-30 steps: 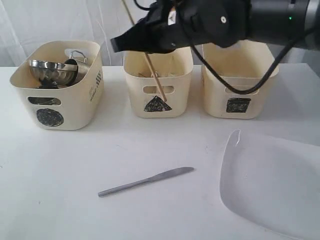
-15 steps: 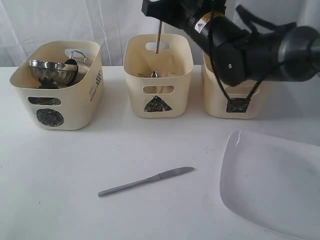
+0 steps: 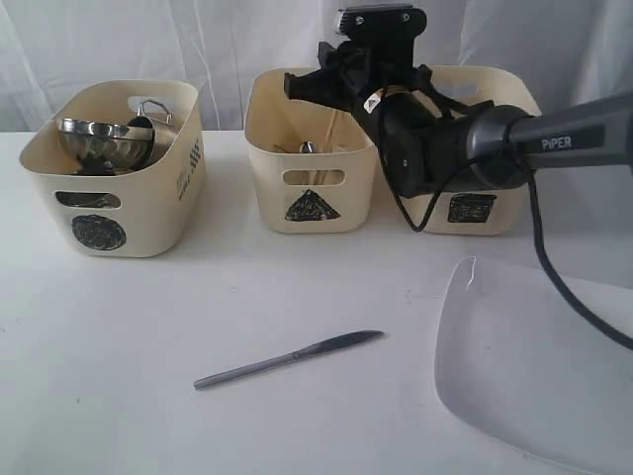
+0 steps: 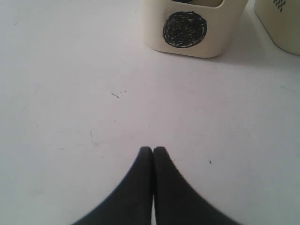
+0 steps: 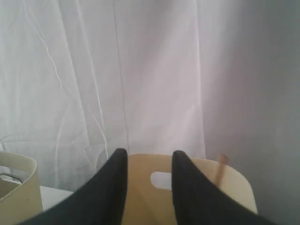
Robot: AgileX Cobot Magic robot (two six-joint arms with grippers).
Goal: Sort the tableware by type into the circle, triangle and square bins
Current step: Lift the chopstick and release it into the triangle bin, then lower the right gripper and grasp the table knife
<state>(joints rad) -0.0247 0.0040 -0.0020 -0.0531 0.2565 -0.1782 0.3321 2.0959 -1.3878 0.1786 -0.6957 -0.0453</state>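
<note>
My right gripper (image 3: 302,85) (image 5: 150,157) hovers open over the triangle bin (image 3: 267,173) (image 5: 192,185) with nothing between its fingers. A wooden chopstick (image 5: 220,168) leans against that bin's inner wall, beside steel cutlery (image 3: 307,147). The circle bin (image 3: 148,213) (image 4: 220,28) at the left holds a steel bowl (image 3: 99,142) and a steel mug (image 3: 153,111). The square bin (image 3: 514,178) stands behind the right arm. A steel knife (image 3: 287,358) lies on the table in front. The large white plate (image 3: 539,366) lies at the front right. My left gripper (image 4: 153,150) is shut and empty above bare table.
A white curtain hangs behind the bins. The right arm and its cable (image 3: 554,277) stretch over the square bin and the plate's far side. The circle bin's edge (image 5: 18,187) shows beside the right gripper.
The right gripper swung the chopstick upright over the triangle bin, came lower and let it go. The chopstick now rests inside the bin. Nothing else moved.
</note>
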